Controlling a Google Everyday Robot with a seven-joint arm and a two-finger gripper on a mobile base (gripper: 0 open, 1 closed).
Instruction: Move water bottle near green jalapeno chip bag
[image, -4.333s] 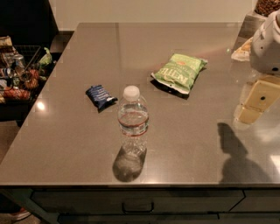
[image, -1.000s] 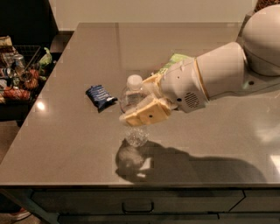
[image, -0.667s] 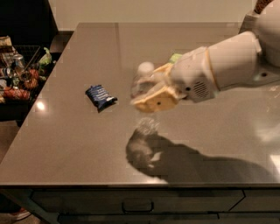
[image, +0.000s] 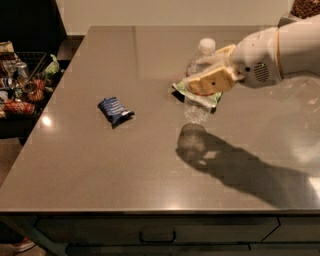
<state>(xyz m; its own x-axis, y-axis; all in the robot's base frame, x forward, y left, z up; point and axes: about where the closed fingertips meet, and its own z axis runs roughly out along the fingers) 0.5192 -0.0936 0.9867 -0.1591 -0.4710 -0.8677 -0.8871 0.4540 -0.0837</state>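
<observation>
Clutter of packets and cans fills a wire basket (image: 21, 82) off the far left edge of the grey countertop (image: 100, 170). Further right, a small dark blue snack packet (image: 115, 110) lies flat on the surface, well apart from everything else. Right of centre, the water bottle (image: 199, 62) is off the countertop, tilted slightly with its white cap uppermost, and its shadow (image: 192, 142) falls on the surface below. The gripper (image: 202, 72) is clamped around the bottle's middle, its tan fingers (image: 207, 85) pressed against the clear plastic. The green jalapeno chip bag (image: 181, 90) lies just behind the bottle, mostly hidden, with only its edges showing. The white arm (image: 280, 50) reaches in from the upper right.
</observation>
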